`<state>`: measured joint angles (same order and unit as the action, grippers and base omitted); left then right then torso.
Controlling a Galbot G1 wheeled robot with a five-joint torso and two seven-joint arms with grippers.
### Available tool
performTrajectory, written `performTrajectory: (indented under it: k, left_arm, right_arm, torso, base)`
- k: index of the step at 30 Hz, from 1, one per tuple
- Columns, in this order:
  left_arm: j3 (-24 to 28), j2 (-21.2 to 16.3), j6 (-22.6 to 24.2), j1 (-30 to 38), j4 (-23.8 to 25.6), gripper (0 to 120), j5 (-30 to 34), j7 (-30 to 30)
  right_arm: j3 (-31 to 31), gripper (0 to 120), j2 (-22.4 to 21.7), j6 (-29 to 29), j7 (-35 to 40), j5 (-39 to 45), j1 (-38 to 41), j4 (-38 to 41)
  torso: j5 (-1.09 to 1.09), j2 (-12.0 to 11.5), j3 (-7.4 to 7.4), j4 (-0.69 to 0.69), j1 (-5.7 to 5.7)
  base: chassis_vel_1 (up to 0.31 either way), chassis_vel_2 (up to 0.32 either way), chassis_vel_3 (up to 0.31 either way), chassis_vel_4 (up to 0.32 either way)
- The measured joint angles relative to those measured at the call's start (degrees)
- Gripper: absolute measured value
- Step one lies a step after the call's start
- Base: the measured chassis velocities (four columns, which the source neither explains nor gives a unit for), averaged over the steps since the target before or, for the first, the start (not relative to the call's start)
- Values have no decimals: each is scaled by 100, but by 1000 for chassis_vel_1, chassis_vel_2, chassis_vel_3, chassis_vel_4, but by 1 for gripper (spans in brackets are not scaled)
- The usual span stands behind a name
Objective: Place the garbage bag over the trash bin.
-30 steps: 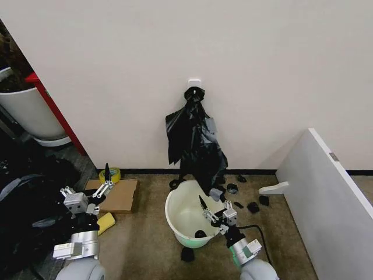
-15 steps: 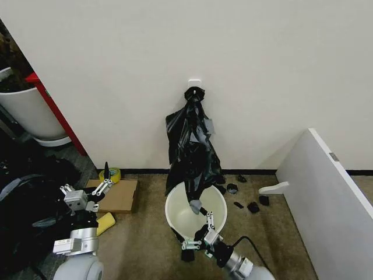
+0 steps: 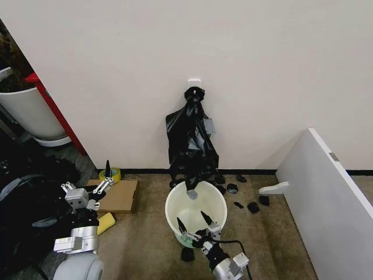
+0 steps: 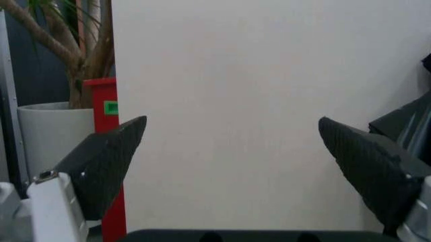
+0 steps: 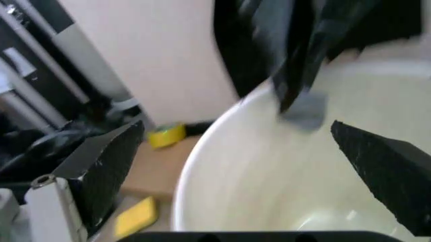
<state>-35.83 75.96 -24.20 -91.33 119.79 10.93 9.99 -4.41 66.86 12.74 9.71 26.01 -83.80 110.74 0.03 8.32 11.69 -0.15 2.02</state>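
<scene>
Head view: the right gripper [image 3: 195, 224] has been swung from the 3 o'clock side of the round cream-white plastic trash bin [image 3: 196, 211] round to its 6 o'clock rim, fingers spread and nothing held. The bin itself has not moved and sits upright under the glossy black crinkly garbage bag [image 3: 190, 146], which hangs from a small white wall hook [image 3: 194, 83] at 12 o'clock; its lower tip with a grey tag [image 3: 192, 192] dangles over the bin's far rim. The left gripper [image 3: 93, 189] is parked unchanged at 9 o'clock above a flat brown cardboard box [image 3: 119, 195], fingers apart and empty. Left wrist view: bare wall is seen between the parted fingers, a grey planter pot [image 4: 57, 133] to one side. Right wrist view: the bin's inside and the bag's tip are framed between the open fingers. Judgement: the bag is not yet grasped; the gripper looks lined up for a reach across the bin.
</scene>
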Motion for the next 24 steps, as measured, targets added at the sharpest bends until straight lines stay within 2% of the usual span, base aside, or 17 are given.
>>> performTrajectory:
  k: [2, 3, 8, 11, 14, 18, 24]
  left_arm:
    - [-8, 0, -2, -14, 1, 100, -3, -1]
    - [-8, 0, -2, -14, 1, 100, -3, -1]
    - [-10, -2, -5, -24, -7, 100, -35, -1]
    - [-5, 3, -5, -27, -19, 100, -53, -1]
    - [-3, 6, -3, -32, -39, 100, -70, -1]
    - [-10, 16, 1, -27, -57, 100, -75, -1]
    - [3, 89, 2, -29, -86, 100, -131, 0]
  right_arm:
    - [218, 100, 102, 147, 47, -768, 156, -180]
    - [218, 100, 102, 147, 47, -768, 156, -180]
    - [545, 100, 285, 293, 201, -2569, 531, -715]
    - [633, 100, 330, 319, 228, -2940, 679, -929]
    - [887, 100, 371, 389, 227, -3652, 996, -1397]
    - [958, 98, 348, 369, 285, -4023, 1194, -1596]
    - [989, 74, 449, 333, 536, -4622, 1543, -1764]
  torso:
    - [0, 0, 0, 1, 0]
    - [0, 0, 0, 1, 0]
    - [0, 0, 0, 0, 0]
    - [2, 0, 0, 1, 0]
    - [1, 0, 0, 0, 0]
    - [1, 0, 1, 0, 0]
    - [0, 0, 0, 1, 0]
  base:
    - [0, 0, 0, 0]
    - [0, 0, 0, 0]
    - [0, 0, 0, 0]
    - [0, 0, 0, 0]
    - [0, 0, 0, 0]
    - [0, 0, 0, 0]
    - [0, 0, 0, 0]
